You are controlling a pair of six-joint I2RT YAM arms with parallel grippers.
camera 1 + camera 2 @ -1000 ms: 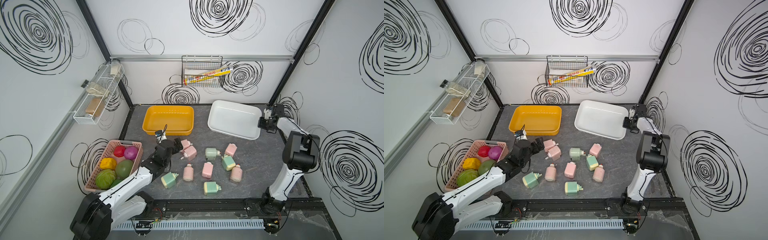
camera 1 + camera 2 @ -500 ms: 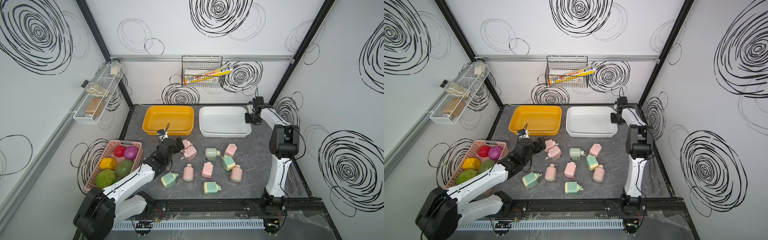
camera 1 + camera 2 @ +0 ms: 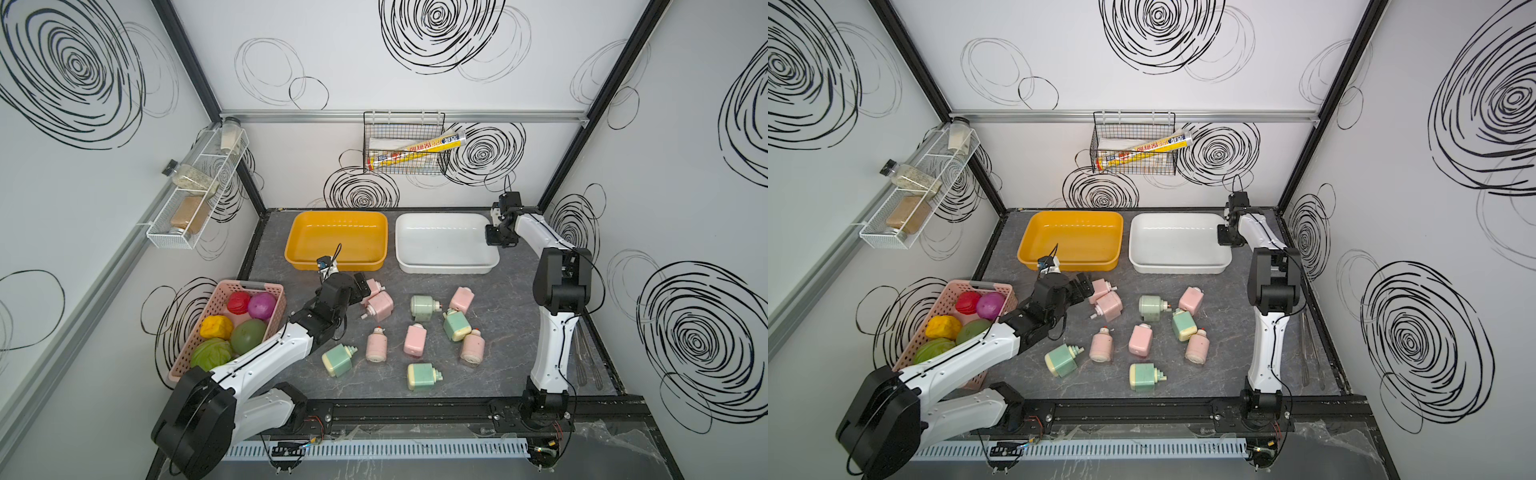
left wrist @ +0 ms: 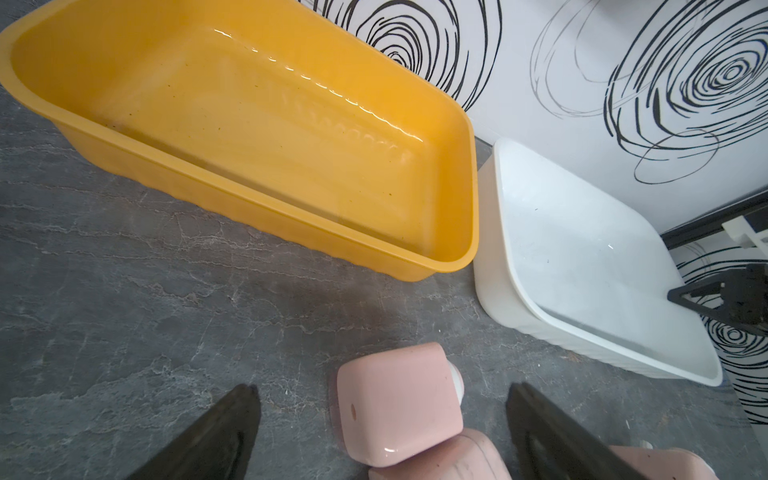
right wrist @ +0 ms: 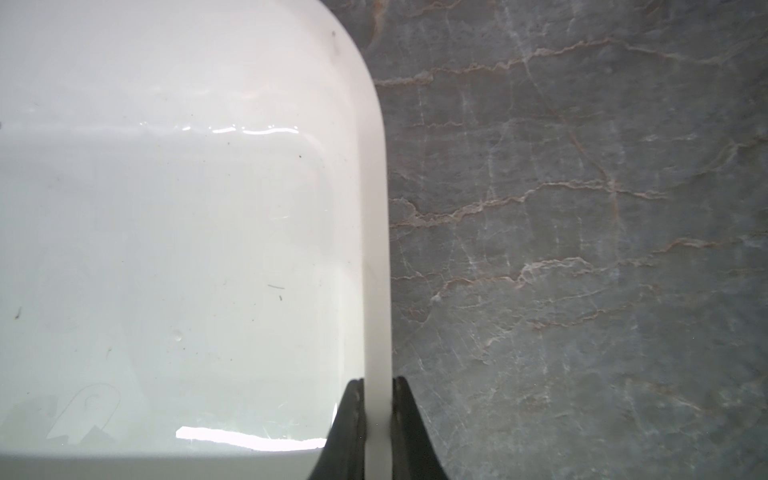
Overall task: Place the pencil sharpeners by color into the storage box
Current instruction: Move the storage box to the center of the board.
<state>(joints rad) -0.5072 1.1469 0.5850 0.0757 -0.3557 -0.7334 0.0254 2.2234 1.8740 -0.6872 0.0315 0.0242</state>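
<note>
Now, left end effector [image 4: 382, 388] open wide, right end effector [image 5: 378, 384] clamped.
A pink pencil sharpener [image 4: 395, 415] lies on the worktop [image 4: 124, 291] between the left jaws; the right grips the white storage box [image 5: 376, 249] rim.

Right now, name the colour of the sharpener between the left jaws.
Sharpener: pastel pink, best in left wrist view.

A green sharpener lies near the table's front edge. Pencil sharpeners [image 3: 415, 338] crowd the middle with tight gaps. The yellow tray [image 3: 340, 237] and white tray [image 3: 440, 243] wall the back edge, barely apart. A basket [image 3: 249, 285] blocks the left edge, and what look like tongs [image 3: 588, 357] lie along the right.
</note>
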